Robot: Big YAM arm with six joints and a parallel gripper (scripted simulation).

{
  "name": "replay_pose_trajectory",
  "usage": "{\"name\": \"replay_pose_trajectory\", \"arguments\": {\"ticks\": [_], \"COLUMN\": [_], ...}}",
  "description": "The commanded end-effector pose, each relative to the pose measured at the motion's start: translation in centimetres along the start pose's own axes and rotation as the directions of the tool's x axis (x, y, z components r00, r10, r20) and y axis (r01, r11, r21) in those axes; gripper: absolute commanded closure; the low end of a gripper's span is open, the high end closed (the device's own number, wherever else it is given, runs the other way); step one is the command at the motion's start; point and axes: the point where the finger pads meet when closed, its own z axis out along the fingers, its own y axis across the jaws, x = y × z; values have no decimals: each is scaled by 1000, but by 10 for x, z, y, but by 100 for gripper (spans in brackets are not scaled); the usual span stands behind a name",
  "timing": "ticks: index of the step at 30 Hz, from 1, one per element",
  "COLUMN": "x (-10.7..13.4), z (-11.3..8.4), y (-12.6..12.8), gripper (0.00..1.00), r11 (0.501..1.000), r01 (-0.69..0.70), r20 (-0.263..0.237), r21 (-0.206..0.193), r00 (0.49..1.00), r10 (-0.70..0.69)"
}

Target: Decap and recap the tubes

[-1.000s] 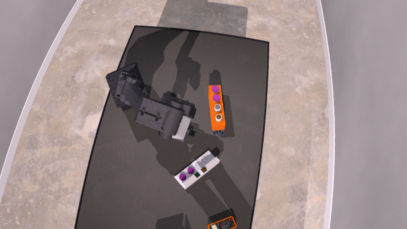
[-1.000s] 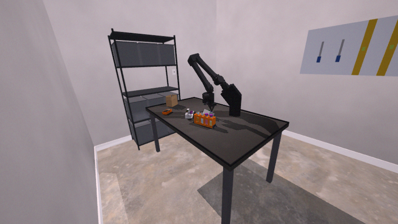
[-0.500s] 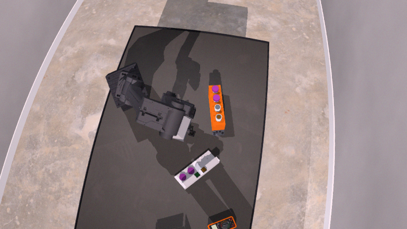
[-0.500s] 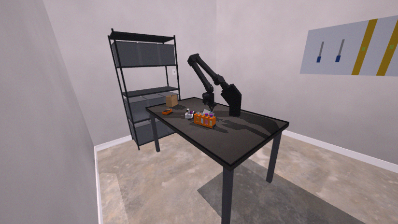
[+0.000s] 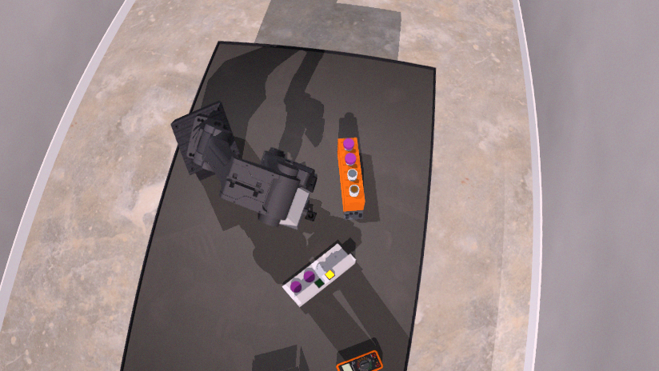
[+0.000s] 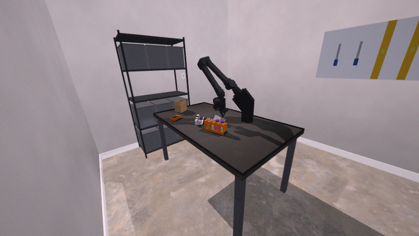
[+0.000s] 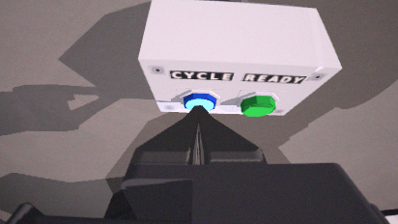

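The arm [image 5: 249, 181] [image 6: 216, 77] reached over the table, bent downward, its empty gripper [image 6: 223, 116] [image 7: 198, 112] fully closed, tips at the blue CYCLE key [image 7: 199, 102]. Two purple caps sat in the white tray [image 5: 338, 262] [image 6: 199, 121], amber lamp [image 5: 329, 274] lit; the orange station [image 5: 353, 204] [image 6: 215, 130] stood nearby.

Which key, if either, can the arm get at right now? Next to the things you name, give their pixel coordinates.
Probably CYCLE [image 7: 198, 102]: the shut pincer [image 7: 198, 112] is right at it, nothing visibly between. READY [image 7: 258, 105] looks reachable too, one short sidestep over, nothing standing between them.
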Motion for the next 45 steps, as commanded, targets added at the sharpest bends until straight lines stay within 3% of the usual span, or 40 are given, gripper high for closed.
{"name": "replay_pose_trajectory", "arguments": {"ticks": [1,45], "x": [-7,-7], "z": [7,9], "y": [-2,-2], "gripper": [100,100], "r11": [1000,1000], "r01": [-15,-16], "r20": [10,10], "r21": [4,4], "r00": [1000,1000], "r10": [15,16]}}
